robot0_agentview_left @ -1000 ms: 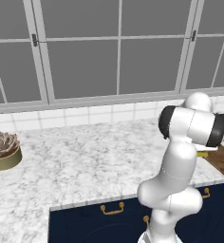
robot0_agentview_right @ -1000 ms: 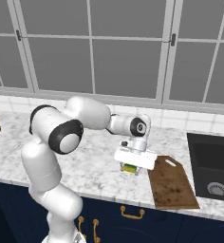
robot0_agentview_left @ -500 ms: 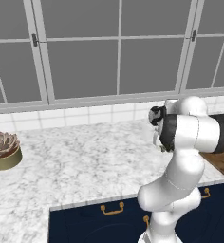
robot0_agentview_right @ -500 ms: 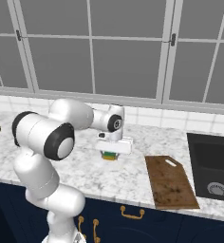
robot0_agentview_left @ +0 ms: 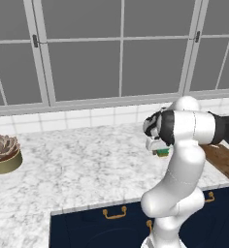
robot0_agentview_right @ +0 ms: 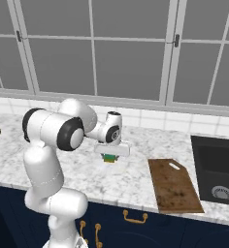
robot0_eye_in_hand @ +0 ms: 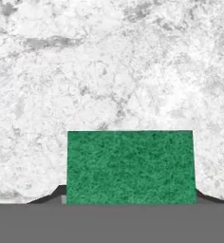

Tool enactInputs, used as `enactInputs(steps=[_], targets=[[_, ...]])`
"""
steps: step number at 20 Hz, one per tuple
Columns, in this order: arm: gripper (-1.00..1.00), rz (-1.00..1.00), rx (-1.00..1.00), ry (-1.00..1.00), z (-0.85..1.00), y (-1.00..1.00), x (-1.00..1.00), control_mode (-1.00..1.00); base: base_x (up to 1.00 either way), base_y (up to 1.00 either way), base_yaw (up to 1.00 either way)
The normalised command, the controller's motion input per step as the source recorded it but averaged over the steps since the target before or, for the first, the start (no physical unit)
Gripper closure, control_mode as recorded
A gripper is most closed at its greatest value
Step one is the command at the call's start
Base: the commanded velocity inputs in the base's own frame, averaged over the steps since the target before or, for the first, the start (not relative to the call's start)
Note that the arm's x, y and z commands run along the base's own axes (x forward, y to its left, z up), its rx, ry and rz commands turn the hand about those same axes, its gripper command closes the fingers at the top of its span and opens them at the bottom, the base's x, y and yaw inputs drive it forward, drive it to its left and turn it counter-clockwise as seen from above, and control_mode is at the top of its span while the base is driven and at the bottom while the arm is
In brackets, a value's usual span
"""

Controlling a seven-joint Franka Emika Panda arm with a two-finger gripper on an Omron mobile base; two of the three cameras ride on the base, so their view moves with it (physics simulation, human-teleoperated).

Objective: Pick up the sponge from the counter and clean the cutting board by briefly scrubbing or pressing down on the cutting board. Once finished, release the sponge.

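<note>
The robot's white two-finger hand (robot0_agentview_right: 108, 158) hangs above the white grey-veined marble table (robot0_agentview_right: 136, 174), clamped on the small rectangular sponge with a green top over a yellow-orange layer (robot0_agentview_right: 108, 158), which is lifted clear of the stone. In the hand view the sponge's green face (robot0_eye_in_hand: 130, 167) sits between the fingertips over bare marble (robot0_eye_in_hand: 109, 66). The flat dark brown wooden cutting board (robot0_agentview_right: 174, 185) lies well apart to the hand's right, beside the black sink (robot0_agentview_right: 218, 169); a succulent in a round olive pot (robot0_agentview_left: 4, 154) stands far off to the left.

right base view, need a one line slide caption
Gripper holds the sponge above the counter, left of the cutting board.
</note>
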Motion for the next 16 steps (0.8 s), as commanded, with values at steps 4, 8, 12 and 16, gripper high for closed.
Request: enactInputs(steps=[4, 8, 12, 16], targets=[[-1.00, 0.06, 0.00, 0.06, 0.02, -0.03, 0.64, -1.00, 0.00, 0.00, 0.00], [-1.00, 0.07, -0.08, 0.00, 0.18, 0.00, 0.08, -1.00, 0.00, 0.00, 0.00], [-1.00, 0.10, -0.11, -0.05, 0.16, 0.00, -0.10, -1.00, 0.00, 0.00, 0.00], [-1.00, 0.12, -0.05, -0.18, 0.49, 0.00, -0.73, -1.00, 0.00, 0.00, 0.00]])
